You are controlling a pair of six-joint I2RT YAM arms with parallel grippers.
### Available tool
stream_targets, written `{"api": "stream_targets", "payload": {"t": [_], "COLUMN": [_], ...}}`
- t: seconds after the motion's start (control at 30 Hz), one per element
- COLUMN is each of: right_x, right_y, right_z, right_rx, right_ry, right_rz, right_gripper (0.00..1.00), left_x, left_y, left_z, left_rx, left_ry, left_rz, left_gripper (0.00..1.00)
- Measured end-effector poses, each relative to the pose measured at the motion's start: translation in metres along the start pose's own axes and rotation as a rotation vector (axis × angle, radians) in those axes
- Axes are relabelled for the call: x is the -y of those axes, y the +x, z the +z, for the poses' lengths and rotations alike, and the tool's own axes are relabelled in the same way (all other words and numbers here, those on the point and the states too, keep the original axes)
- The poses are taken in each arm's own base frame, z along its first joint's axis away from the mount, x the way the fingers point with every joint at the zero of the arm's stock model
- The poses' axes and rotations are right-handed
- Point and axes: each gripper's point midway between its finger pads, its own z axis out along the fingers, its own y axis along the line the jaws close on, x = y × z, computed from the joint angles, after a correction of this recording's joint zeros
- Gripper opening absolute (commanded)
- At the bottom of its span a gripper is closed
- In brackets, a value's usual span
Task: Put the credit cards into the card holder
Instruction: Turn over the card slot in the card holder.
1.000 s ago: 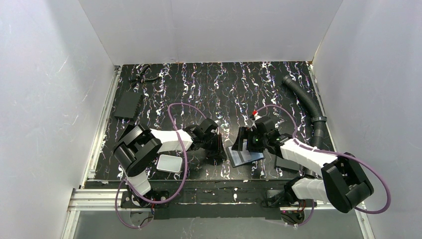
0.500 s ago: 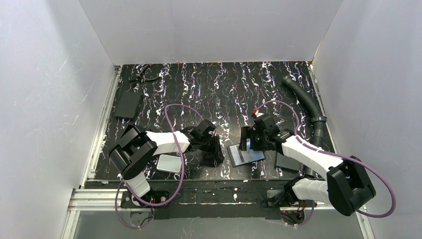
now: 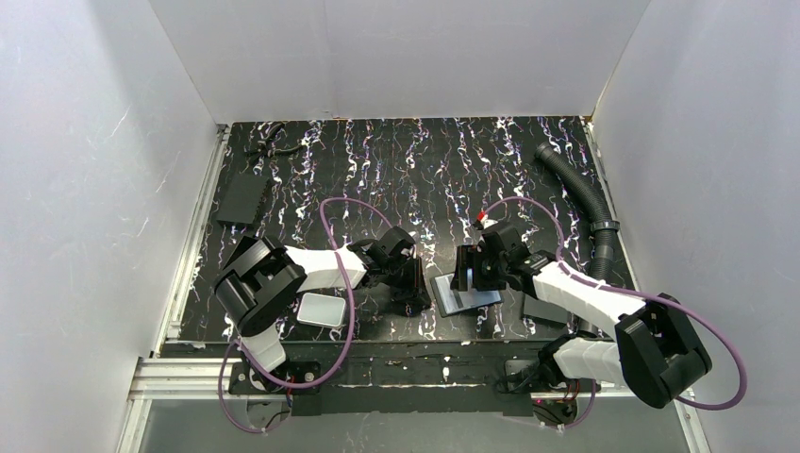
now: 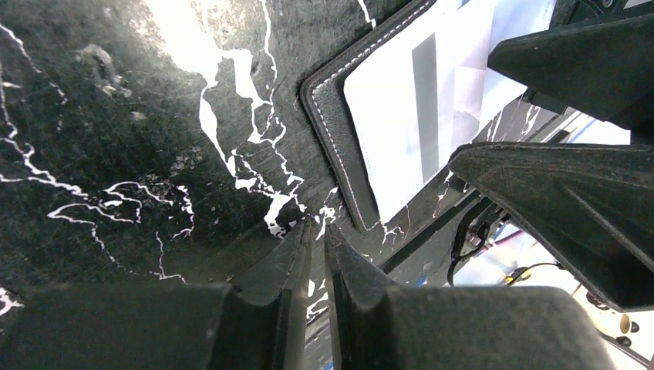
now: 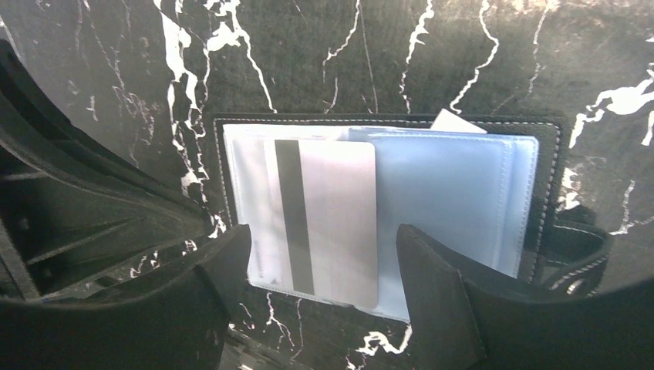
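The card holder (image 3: 465, 294) lies open on the table near the front edge, its bluish clear pockets (image 5: 455, 200) facing up. One silver credit card (image 5: 324, 220) with a black stripe lies over its left half, the right edge overlapping the blue pocket. The card also shows in the left wrist view (image 4: 401, 116) beside the holder's stitched edge (image 4: 333, 131). My right gripper (image 5: 320, 266) is open and empty, its fingers (image 5: 432, 270) straddling the card's near edge from just above. My left gripper (image 4: 317, 229) is shut and empty, its tips on the table just left of the holder (image 3: 408, 283).
A thick white rounded slab (image 3: 322, 310) lies front left by the left arm. A flat black plate (image 3: 243, 198) and pliers (image 3: 269, 143) sit at the back left. A black ribbed hose (image 3: 577, 184) runs along the right side. Another black plate (image 3: 547, 308) lies right of the holder.
The left gripper has stayed almost in place, near the holder's left edge. The right gripper has stayed over the holder, shifting only a little. The card and holder have not visibly moved.
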Motion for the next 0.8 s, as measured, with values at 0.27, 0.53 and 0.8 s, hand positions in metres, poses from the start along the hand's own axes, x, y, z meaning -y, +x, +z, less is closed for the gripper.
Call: {"api": "stream_targets", "payload": {"t": [0.27,0.53,0.8], "right_x": [-0.015,-0.031,-0.038], "right_y": [0.001,0.008,0.015], "right_z": [0.004,0.006,0.012], "right_rx": [0.005,-0.008,-0.019], "right_ry": [-0.081,-0.142,-0.151], "right_rz": [0.019,0.041,0.048], "right_gripper": [0.68,0.64,0.63], "left_x": [0.002,0.005,0.005], "left_y": [0.000,-0.002,-0.002], "left_z": [0.002,0.005,0.005], "left_rx": [-0.005,-0.012,-0.015], "left_ry": [0.008,0.014,0.015], "left_rz": [-0.002,-0.002,-0.002], "left_gripper": [0.11,0.11,0.11]}}
